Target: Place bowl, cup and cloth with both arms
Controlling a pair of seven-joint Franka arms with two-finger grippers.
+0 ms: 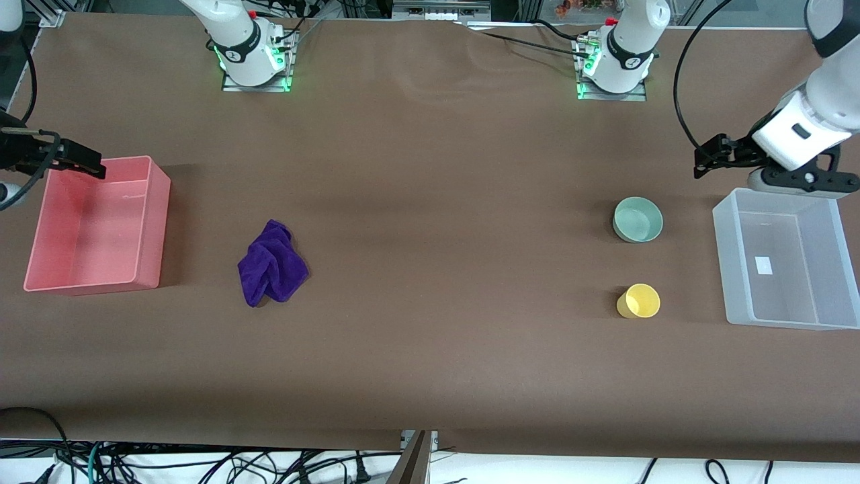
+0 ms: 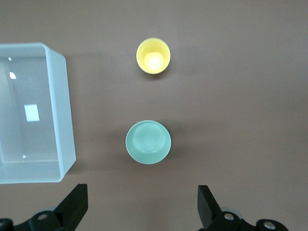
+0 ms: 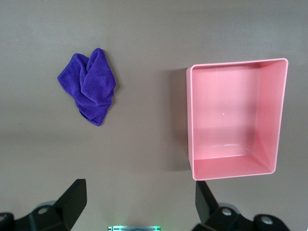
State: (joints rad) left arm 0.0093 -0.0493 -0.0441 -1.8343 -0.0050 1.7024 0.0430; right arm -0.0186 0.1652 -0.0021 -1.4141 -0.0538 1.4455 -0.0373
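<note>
Brown table covering (image 1: pixel 430 349) spans the whole workspace, cables hanging off the edge nearest the front camera. Both arm bases sit at the edge farthest from that camera, green lights lit.

Task items:
- bowl (image 1: pixel 637 219), mint green, upright on the table toward the left arm's end, just beside the clear bin (image 1: pixel 729 269). Nothing inside.
- cup (image 1: pixel 639 300), yellow, upright, nearer the front camera than the bowl and apart from it, roughly in line with it. Nothing inside.
- cloth (image 1: pixel 271 263), purple, crumpled in folds, lying on the table toward the right arm's end, near the pink bin (image 1: pixel 151 222) but not touching it.

Bins: neither the clear one nor the pink one holds anything, each at its own end of the table.

Left gripper (image 1: pixel 705 160) hangs in the air over the table by the clear bin's corner. Left wrist view shows its fingers (image 2: pixel 77 204) spread wide, holding nothing, bowl and cup both in sight below.

Right gripper (image 1: pixel 84 163) hovers over the pink bin's rim. Right wrist view shows its fingers (image 3: pixel 74 199) also spread wide, holding nothing, cloth and pink bin in sight below.
</note>
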